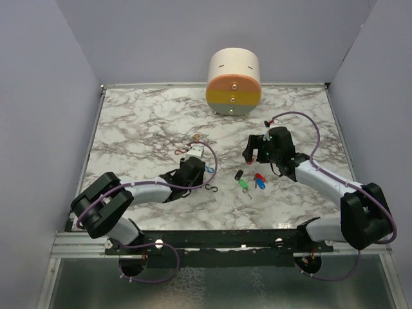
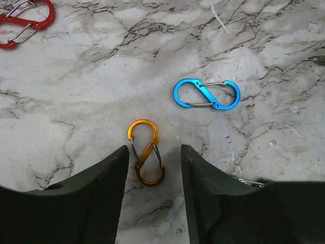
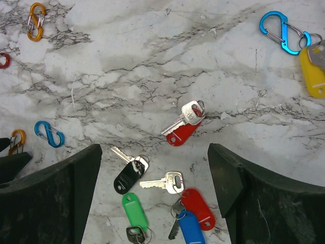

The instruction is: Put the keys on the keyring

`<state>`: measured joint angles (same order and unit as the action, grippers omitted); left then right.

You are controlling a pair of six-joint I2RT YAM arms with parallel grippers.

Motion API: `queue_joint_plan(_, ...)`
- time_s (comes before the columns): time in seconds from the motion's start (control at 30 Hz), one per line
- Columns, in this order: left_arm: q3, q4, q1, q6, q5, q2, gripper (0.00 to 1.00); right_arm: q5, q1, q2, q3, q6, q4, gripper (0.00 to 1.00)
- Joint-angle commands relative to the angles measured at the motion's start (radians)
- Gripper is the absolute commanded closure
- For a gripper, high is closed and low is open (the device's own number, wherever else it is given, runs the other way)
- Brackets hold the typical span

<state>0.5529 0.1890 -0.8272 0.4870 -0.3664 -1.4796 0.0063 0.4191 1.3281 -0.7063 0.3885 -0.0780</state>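
Nearest the arm bases, a black S-clip (image 1: 211, 188) is lying on the marble table (image 1: 129, 129), near the left arm's wrist. Just beyond it, the keys (image 1: 251, 181) are lying in a loose cluster between the two arms, and neither gripper is holding any of them.

The right wrist view is showing a green-tagged key (image 3: 135, 211), a blue-tagged key (image 3: 190, 227) and a red-tagged key (image 3: 199, 207) crowding together, with rings and blades overlapping. A black-tagged key (image 3: 129, 174) is lying slightly apart from them, and a second red-tagged key (image 3: 183, 128) is lying farther out. The right gripper (image 3: 153, 147) is hanging over this cluster with its jaws spread wide, gripping nothing.

The left gripper (image 2: 155, 148) is hovering with its jaws moderately parted. It is straddling an orange S-clip (image 2: 146, 152), and neither finger appears to be touching it. A blue S-clip (image 2: 205, 94) is lying near, ahead of the fingers. A red S-clip (image 2: 23, 21) is lying well apart, at the corner of that view.

Farther off in the right wrist view, a yellow-tagged key (image 3: 312, 71) is lying against a larger blue clip (image 3: 278, 31). I cannot tell whether it is threaded on. Another orange clip (image 3: 35, 20) is lying well apart.

At the far edge, a drum (image 1: 234, 82) with orange, yellow and grey bands on its face is standing well apart from the rest.
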Motion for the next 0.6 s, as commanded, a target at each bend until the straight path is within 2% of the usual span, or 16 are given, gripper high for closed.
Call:
queue_joint_plan(0.0,0.006,-0.091,-0.007,0.016,-0.035,-0.028,0.52,0.003,-0.002,-0.004,-0.021,-0.004,0.003,0.13)
queue_joint_plan(0.2,0.013,-0.106,-0.01,0.016,-0.042,-0.039,0.56,0.0,-0.001,-0.006,-0.021,-0.004,0.003,0.13)
queue_joint_plan(0.37,0.02,-0.108,-0.012,0.014,-0.041,-0.051,0.69,0.001,-0.001,-0.007,-0.023,-0.004,0.001,0.13)
queue_joint_plan(0.5,0.023,-0.109,-0.012,0.009,-0.038,-0.051,0.93,0.001,-0.001,-0.009,-0.021,-0.005,0.0,0.13)
queue_joint_plan(0.57,0.021,-0.109,-0.012,0.01,-0.037,-0.045,1.0,0.004,-0.002,-0.009,-0.021,-0.004,0.0,0.13)
